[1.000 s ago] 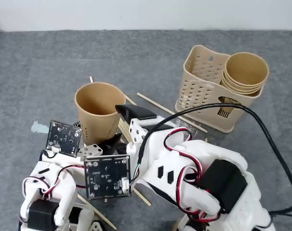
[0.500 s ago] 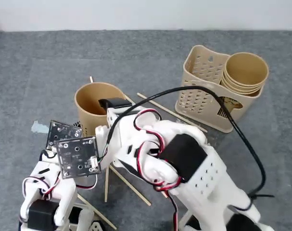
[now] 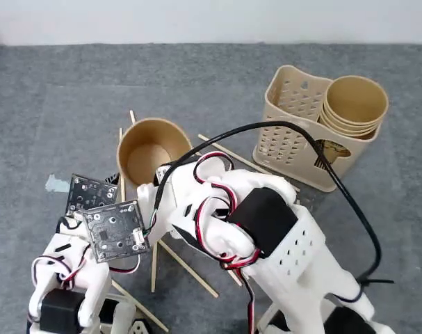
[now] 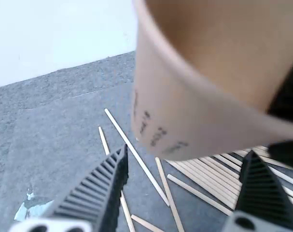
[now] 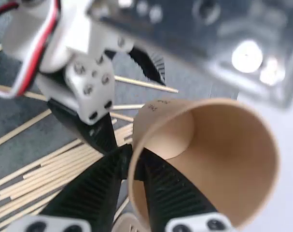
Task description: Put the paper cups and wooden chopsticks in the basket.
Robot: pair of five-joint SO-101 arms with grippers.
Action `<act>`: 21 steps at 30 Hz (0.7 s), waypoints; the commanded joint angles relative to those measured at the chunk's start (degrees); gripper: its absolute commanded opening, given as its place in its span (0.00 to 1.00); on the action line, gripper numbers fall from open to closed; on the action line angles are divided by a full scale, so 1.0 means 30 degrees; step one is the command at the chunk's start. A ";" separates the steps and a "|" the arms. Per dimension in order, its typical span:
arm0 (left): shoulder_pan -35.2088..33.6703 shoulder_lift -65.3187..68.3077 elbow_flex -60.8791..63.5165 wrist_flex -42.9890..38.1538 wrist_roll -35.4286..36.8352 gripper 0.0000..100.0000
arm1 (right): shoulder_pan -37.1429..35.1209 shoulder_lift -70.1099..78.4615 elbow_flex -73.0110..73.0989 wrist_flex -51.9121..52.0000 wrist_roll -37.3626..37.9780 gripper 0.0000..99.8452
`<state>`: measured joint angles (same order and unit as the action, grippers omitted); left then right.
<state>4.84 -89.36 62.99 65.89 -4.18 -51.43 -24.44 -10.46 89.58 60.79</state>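
Note:
A brown paper cup (image 3: 151,149) hangs tilted over the mat, its mouth turned up toward the high camera. My right gripper (image 5: 132,155) is shut on the rim of this cup (image 5: 204,159), one finger inside and one outside. My left gripper (image 4: 185,162) is open just below the cup (image 4: 209,92), its two black fingers spread to either side without touching it. Wooden chopsticks (image 3: 185,268) lie scattered on the grey mat under both arms, with a tight bundle of chopsticks (image 4: 218,174) beneath the cup. The beige basket (image 3: 292,122) stands at the back right.
A stack of paper cups (image 3: 354,104) sits in the basket's right compartment. A long chopstick (image 3: 228,154) lies between cup and basket. The right arm's black cable (image 3: 350,202) arcs past the basket's front. A scrap of tape (image 3: 56,184) is on the mat at the left.
The right arm swung left over the left arm and its gripper closed on the cup's rim. The cup went from upright to tilted, and more chopsticks now show on the mat.

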 commanded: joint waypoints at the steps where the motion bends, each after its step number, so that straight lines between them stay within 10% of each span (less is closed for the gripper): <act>1: -0.0088 -0.0059 -0.0103 0.0029 -0.0117 0.39 | 0.1040 0.0190 -0.1055 0.0103 0.0234 0.01; 21: -0.0176 -0.0059 0.0894 -0.0117 0.1084 0.45 | 0.9040 -0.4293 -0.1055 0.0571 0.0469 0.01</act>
<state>4.84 -89.36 65.89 65.89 -1.63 -29.45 -32.70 -10.46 91.60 64.04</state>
